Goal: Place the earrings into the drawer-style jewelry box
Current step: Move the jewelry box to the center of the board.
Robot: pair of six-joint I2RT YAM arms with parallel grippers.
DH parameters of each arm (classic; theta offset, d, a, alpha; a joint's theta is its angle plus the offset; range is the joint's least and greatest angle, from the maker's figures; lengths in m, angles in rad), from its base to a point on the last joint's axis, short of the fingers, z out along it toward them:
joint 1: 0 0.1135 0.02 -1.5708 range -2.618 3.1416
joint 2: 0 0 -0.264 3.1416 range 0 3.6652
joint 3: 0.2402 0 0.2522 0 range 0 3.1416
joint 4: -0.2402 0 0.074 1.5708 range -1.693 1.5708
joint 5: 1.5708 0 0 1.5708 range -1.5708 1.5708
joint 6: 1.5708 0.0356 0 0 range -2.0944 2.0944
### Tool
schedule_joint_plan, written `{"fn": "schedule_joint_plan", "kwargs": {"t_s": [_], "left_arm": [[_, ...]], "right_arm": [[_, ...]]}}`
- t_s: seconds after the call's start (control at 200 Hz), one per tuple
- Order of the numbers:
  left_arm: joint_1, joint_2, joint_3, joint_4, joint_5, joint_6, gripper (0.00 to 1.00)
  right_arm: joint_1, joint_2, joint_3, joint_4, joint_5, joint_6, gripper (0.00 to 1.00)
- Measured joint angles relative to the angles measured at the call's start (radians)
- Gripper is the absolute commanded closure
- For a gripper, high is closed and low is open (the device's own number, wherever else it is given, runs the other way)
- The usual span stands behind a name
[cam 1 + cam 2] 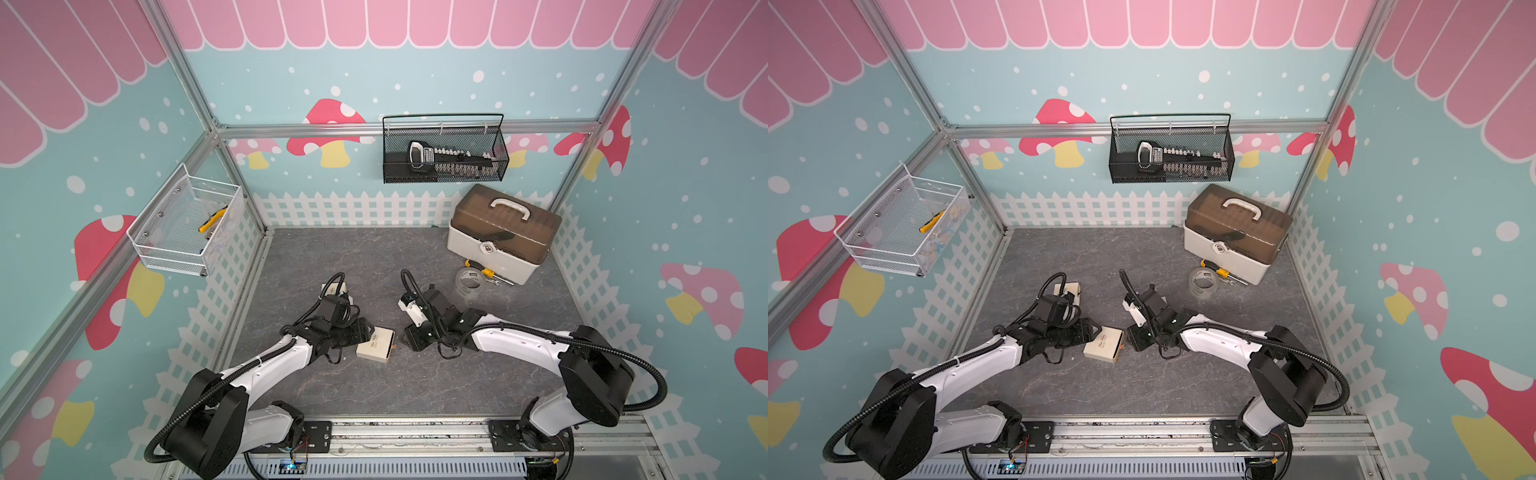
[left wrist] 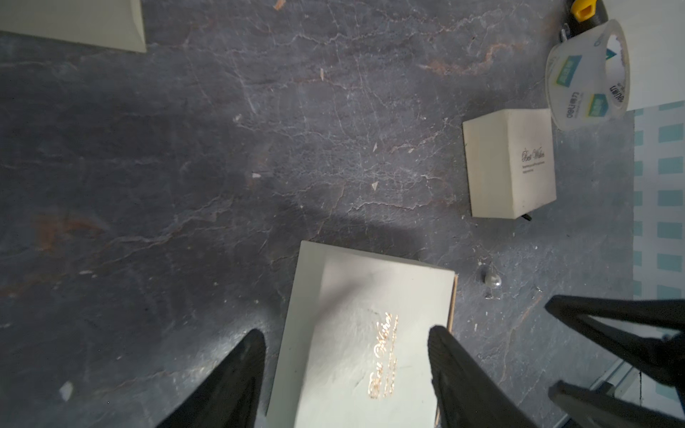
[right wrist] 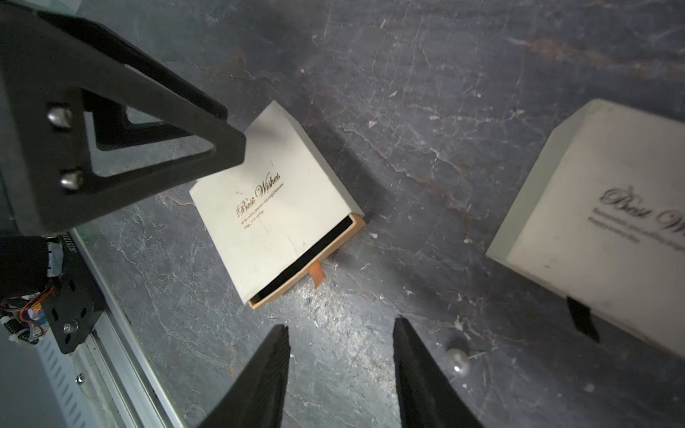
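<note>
Nearest, both arms rise from the rail (image 1: 415,436) at the front edge of the tabletop (image 1: 374,390). They reach inward with forearms low, so the two hands face each other across the jewelry box (image 1: 376,345).

The left hand (image 2: 344,331) is tipped down over the box with its fingers spread along the box's length. One finger (image 2: 237,378) sits just beside the sleeve's end opposite the drawer, and the other overlaps the sleeve's top close to the drawer end. The hand is released, not clamped on the box.

The right hand (image 3: 339,326) hangs low over bare tabletop just off the drawer end, its fingers apart with nothing between them.

The box lies flat with its cream sleeve and gold lettering facing up. Its tan drawer (image 3: 356,223) is drawn out a sliver, and the pull tab (image 3: 318,275) points toward the right hand.

One earring (image 3: 457,357), a small pearly bead, lies on the tabletop outside the box. It is just beside the outer side of a right-hand finger, between the jewelry box and a second cream box (image 3: 600,222) with a black tab.

Farther back, a third cream box (image 1: 338,288) shows partly behind the left wrist. Beyond the right wrist lies a tape roll (image 1: 469,283), and the toolbox (image 1: 498,239) stands in the far corner.
</note>
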Motion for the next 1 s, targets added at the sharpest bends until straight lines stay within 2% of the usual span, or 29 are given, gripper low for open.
{"fn": "schedule_joint_plan", "kwargs": {"t_s": [0.145, 0.395, 0.645, 0.865, 1.001], "left_arm": [[0.000, 0.023, -0.010, 0.008, 0.015, 0.006, 0.38], [-0.006, 0.036, -0.036, 0.023, 0.031, 0.010, 0.41], [-0.006, 0.054, -0.039, 0.034, 0.034, 0.011, 0.45], [-0.006, 0.056, -0.039, 0.038, 0.034, 0.011, 0.46], [-0.006, 0.056, -0.039, 0.038, 0.034, 0.011, 0.47]], "right_arm": [[0.014, 0.000, 0.003, -0.023, 0.027, 0.097, 0.55], [0.011, 0.074, 0.058, -0.063, -0.005, 0.175, 0.56], [0.011, 0.173, 0.117, -0.101, -0.092, 0.111, 0.60], [0.011, 0.224, 0.172, -0.142, -0.103, 0.046, 0.68], [0.011, 0.239, 0.179, -0.154, -0.107, 0.023, 0.69]]}}
